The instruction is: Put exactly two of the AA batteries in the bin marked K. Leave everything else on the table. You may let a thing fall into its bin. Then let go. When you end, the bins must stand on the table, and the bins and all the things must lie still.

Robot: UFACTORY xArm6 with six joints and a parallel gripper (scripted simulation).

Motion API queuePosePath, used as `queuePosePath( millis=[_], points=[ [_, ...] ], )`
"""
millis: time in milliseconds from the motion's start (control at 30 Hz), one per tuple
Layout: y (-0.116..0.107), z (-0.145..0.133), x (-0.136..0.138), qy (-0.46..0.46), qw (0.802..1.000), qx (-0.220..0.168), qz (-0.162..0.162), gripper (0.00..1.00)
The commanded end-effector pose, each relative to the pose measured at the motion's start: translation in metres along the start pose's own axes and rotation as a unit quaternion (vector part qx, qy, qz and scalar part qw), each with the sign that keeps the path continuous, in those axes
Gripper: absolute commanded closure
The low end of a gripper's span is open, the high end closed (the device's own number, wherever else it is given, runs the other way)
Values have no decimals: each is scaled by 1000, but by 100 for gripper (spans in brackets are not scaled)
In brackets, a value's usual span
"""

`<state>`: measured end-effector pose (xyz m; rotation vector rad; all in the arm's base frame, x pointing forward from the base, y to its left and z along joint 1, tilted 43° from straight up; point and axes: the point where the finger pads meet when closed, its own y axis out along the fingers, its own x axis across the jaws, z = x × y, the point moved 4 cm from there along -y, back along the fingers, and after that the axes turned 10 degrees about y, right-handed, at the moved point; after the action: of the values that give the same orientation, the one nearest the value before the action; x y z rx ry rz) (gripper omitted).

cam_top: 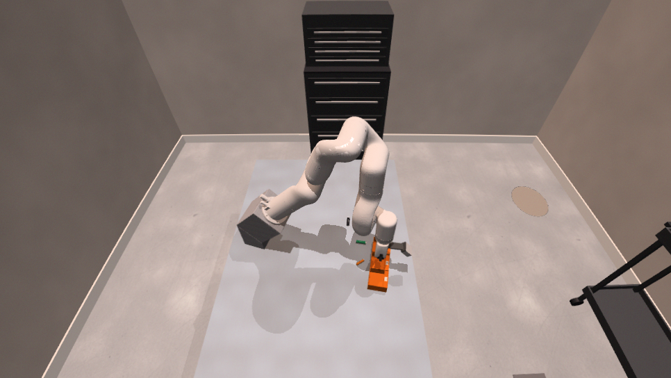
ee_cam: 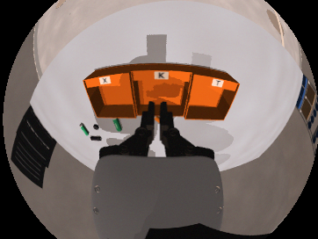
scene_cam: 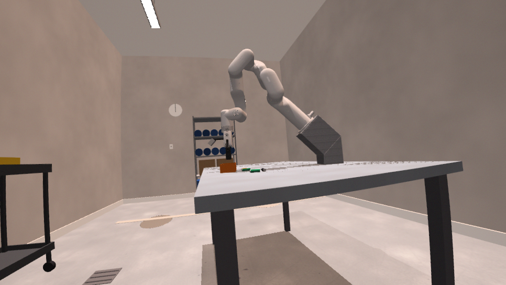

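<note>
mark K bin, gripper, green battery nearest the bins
K bin (ee_cam: 173,97), wrist view, back wall under its label.
gripper (ee_cam: 157,108), wrist view, between fingertips.
green battery (ee_cam: 117,124), wrist view, mid-body.

Three orange bins (ee_cam: 159,86) stand joined in a row on the bench (cam_top: 328,329). At their eight o'clock in the wrist view lie two green batteries (ee_cam: 117,124). The top view adds one small black piece (cam_top: 347,220) and one small orange piece (cam_top: 360,262).
</note>
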<state>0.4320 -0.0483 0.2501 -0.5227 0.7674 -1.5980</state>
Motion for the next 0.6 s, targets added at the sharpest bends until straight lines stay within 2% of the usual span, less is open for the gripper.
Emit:
queuePosePath(
  millis=[0, 567],
  points=[
    [10, 1, -1, 1, 1000, -2, -16, 93],
    [50, 1, 0, 1, 1000, -3, -16, 93]
  ],
)
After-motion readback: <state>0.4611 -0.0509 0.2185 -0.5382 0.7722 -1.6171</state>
